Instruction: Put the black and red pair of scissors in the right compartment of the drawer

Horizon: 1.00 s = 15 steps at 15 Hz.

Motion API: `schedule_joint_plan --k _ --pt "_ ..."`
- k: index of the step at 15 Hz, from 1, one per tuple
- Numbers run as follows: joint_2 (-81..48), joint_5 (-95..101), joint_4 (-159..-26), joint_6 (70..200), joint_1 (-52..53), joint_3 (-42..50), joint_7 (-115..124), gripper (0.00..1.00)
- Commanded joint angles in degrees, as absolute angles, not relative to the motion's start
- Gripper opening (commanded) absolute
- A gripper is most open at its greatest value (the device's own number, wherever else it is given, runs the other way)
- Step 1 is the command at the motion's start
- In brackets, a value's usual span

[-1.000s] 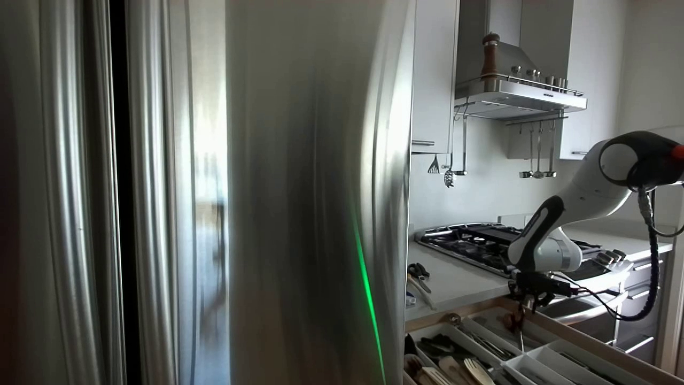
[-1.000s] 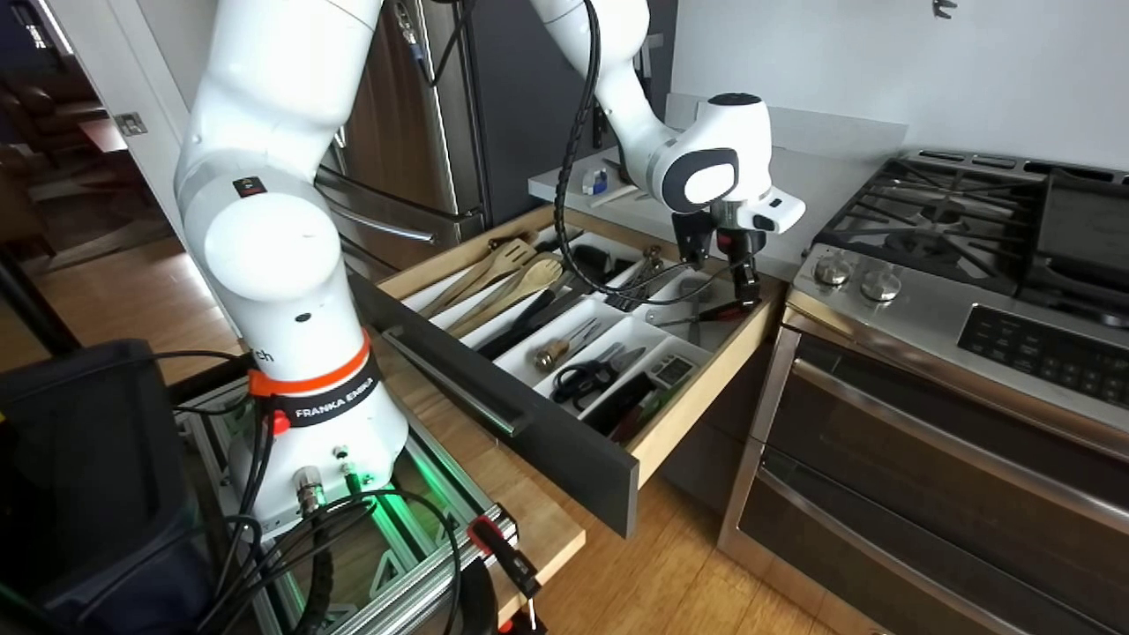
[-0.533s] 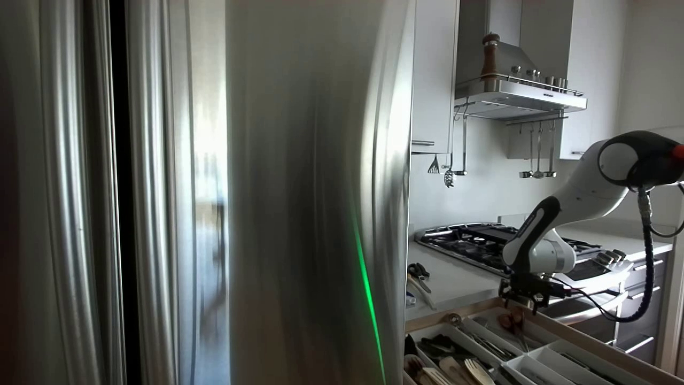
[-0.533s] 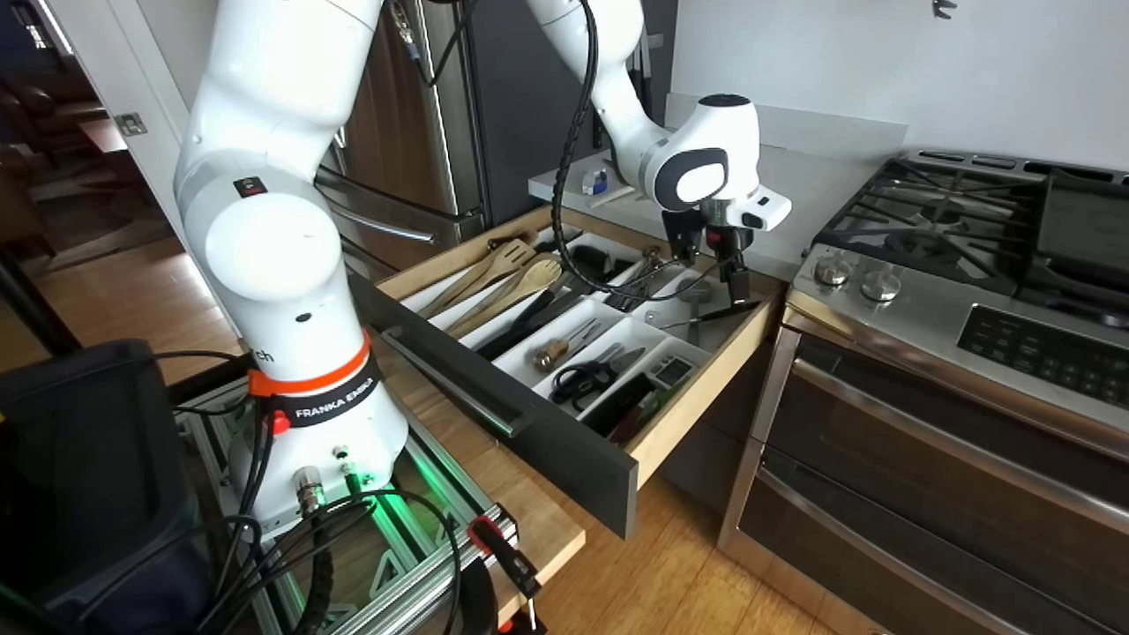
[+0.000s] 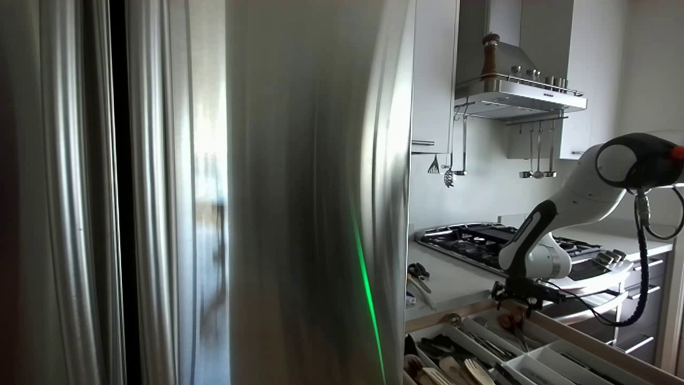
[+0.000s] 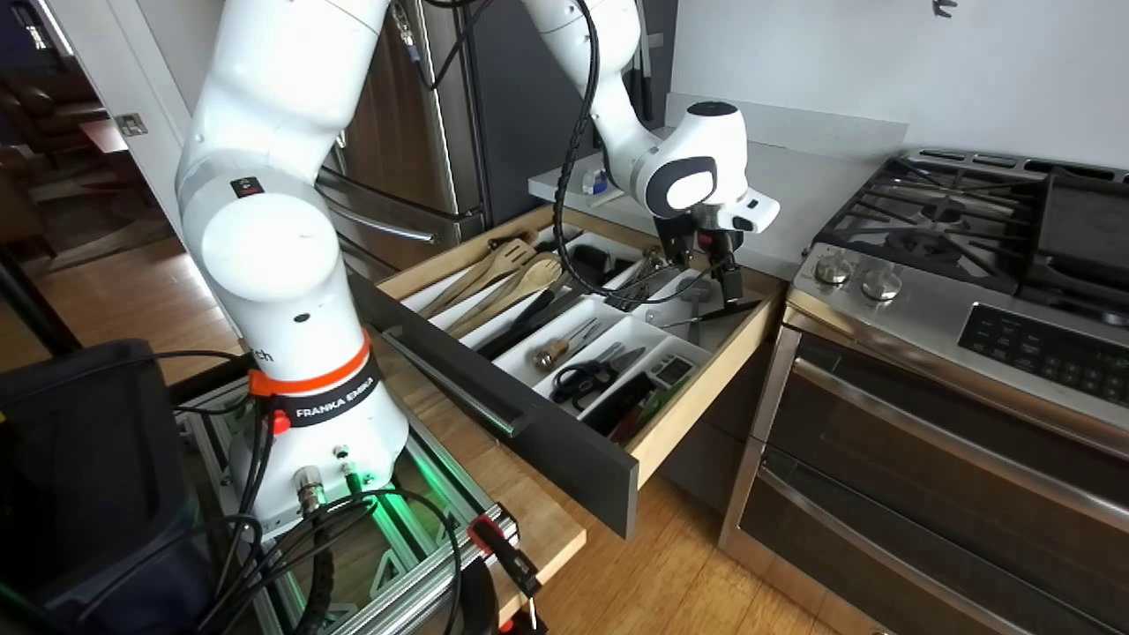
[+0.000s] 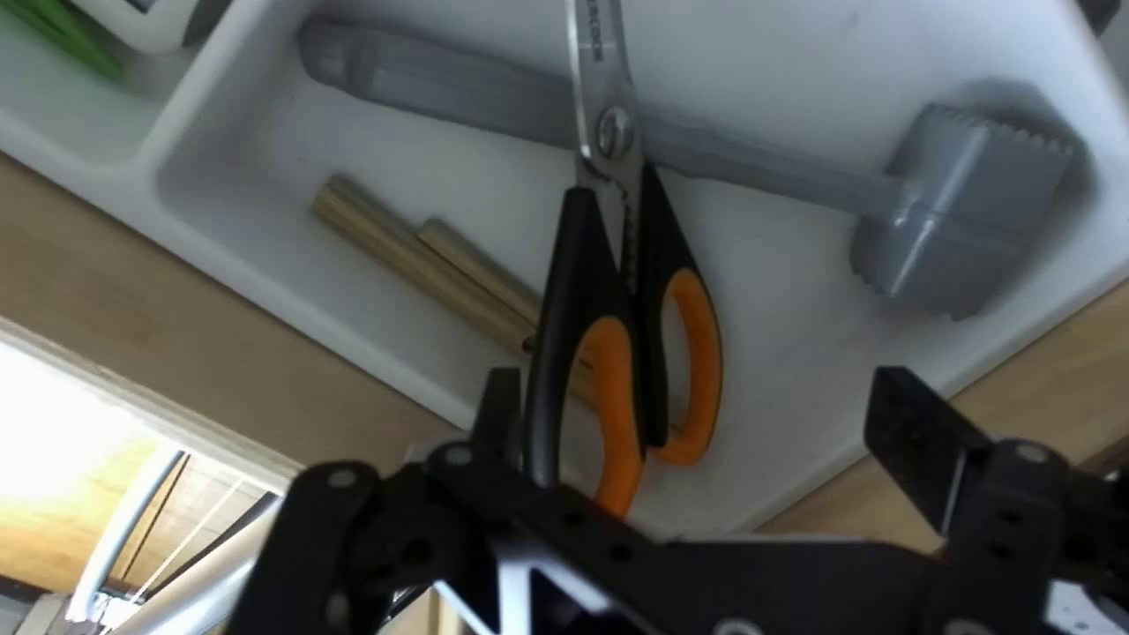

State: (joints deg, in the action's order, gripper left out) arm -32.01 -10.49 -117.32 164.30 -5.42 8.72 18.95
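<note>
The black and red pair of scissors (image 7: 578, 256), its handle loops lined in orange-red, lies in the right compartment (image 7: 776, 353) of the drawer (image 6: 706, 406). Its blades cross a grey mallet handle, and the blade tips run out of the top of the wrist view. My gripper (image 7: 701, 388) hangs above the handles with its jaws wide apart and nothing gripped. One handle loop's end is hidden behind the gripper body. In both exterior views the gripper (image 5: 515, 305) (image 6: 707, 280) is just above the scissors (image 5: 519, 336) (image 6: 736, 310).
A grey meat mallet (image 7: 970, 203) and wooden sticks (image 7: 423, 265) share that compartment. Another pair of dark scissors (image 6: 582, 379) sits in a nearer section, with wooden utensils (image 6: 520, 273) farther left. The stove (image 6: 953, 212) adjoins the drawer's wooden side.
A second ago the scissors hung from my gripper. The jaws have opened, the scissors now rest in the compartment, and the gripper has shifted a little leftward in both exterior views.
</note>
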Motion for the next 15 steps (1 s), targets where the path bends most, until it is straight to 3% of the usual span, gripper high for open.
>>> schedule_joint_plan --k 1,7,15 --pt "-34.6 -10.8 -116.5 168.0 -5.3 9.5 18.6 1.0" --pt "-36.6 -12.9 -115.6 171.7 -10.4 3.9 13.5 1.0" --pt "-38.5 -16.8 -115.7 174.4 -25.0 -12.9 -1.3 1.0"
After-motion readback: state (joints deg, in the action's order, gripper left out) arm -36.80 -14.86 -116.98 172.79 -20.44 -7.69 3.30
